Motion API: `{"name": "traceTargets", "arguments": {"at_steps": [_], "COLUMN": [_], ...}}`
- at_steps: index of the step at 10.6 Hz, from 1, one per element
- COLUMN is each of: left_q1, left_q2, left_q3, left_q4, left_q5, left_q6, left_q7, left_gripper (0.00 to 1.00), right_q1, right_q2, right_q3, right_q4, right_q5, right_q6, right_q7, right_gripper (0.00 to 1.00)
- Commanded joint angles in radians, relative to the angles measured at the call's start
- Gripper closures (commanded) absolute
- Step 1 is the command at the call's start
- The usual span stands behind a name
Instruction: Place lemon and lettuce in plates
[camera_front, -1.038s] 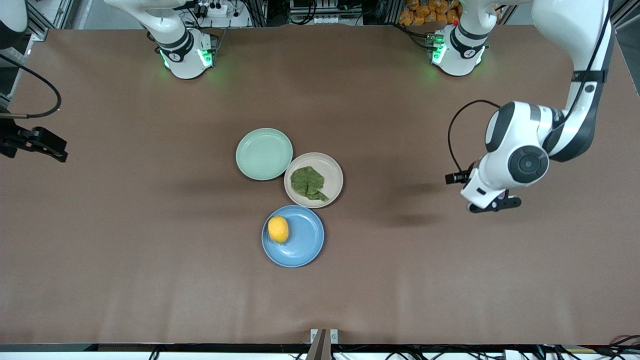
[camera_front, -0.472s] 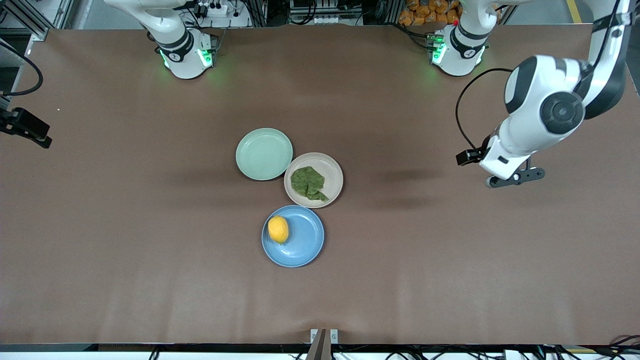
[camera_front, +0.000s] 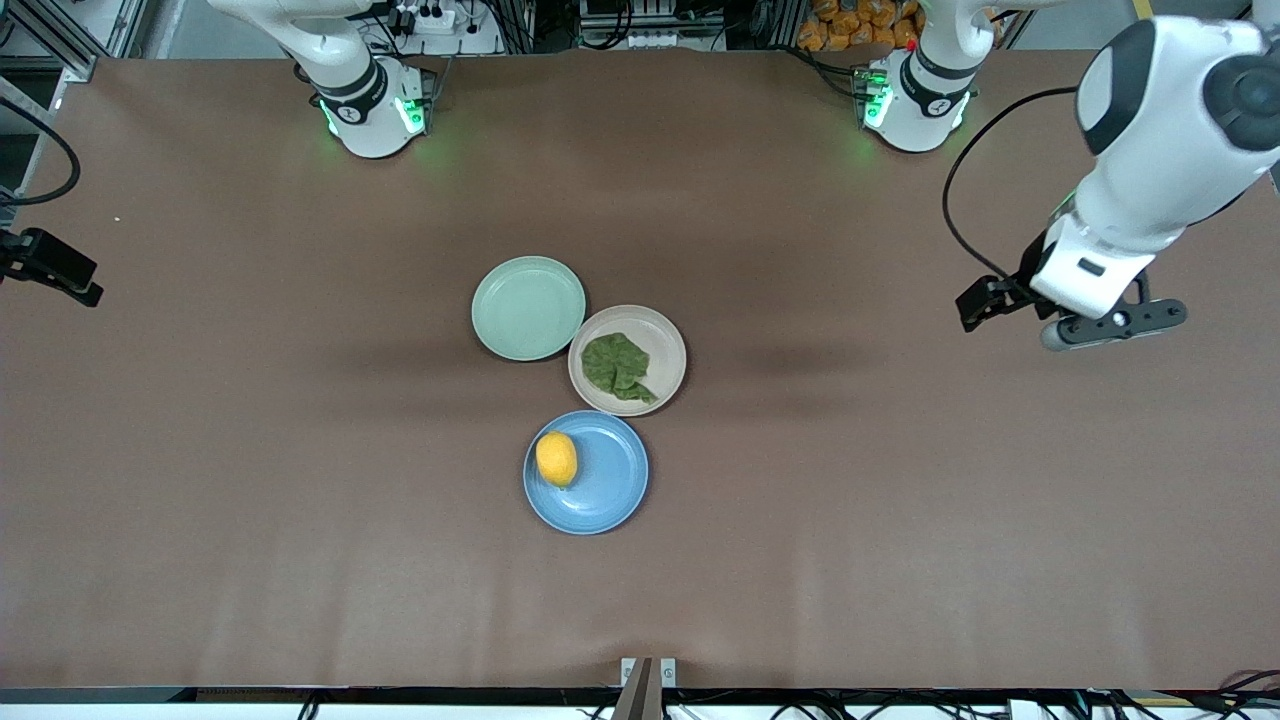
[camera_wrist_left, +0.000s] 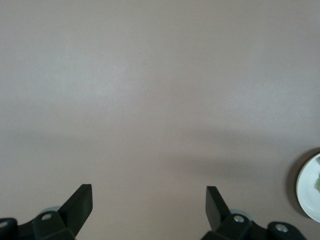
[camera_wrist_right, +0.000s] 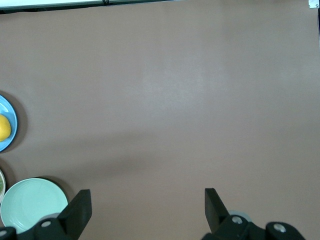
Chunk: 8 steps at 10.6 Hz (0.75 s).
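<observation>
Lemon (camera_front: 557, 458) is lying in the blue plate (camera_front: 610, 490); lettuce (camera_front: 616, 366) in the adjoining beige plate (camera_front: 665, 340). Left gripper (camera_wrist_left: 149, 205) and right gripper (camera_wrist_right: 148, 207) are hovering spread, well apart from the blue plate.

The front view looks down from high up across the brown table (camera_front: 300, 560), facing the two robot bases along its top edge. It sees the whole table from well back. The left wrist view looks down at bare table, with the beige plate (camera_wrist_left: 309, 192) at its edge. The right wrist view looks down too, showing the blue plate (camera_wrist_right: 7, 125) and the green plate (camera_wrist_right: 31, 202). The front view shows those three plates together.
</observation>
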Motion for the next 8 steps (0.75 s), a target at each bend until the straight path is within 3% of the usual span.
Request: {"name": "traceTargets", "arguments": {"at_steps": [1, 8], "left_q1": [-0.013, -0.005], "left_q2": [-0.022, -0.012], "left_q3": [0.016, 0.014], "left_q4": [0.062, 0.260], "left_q5": [-0.026, -0.021], "left_q6": [-0.088, -0.320], "left_q7": [0.104, 0.157], "left_gripper": [0.00, 0.00], "right_q1": [0.004, 0.010], "right_q2": [-0.027, -0.021], "right_q3": [-0.004, -0.007], "right_q4": [-0.032, -0.050], "right_q5": [0.018, 0.015], "right_q6": [0.019, 0.042], "right_q7": [0.020, 0.020], "right_gripper": [0.00, 0.00]}}
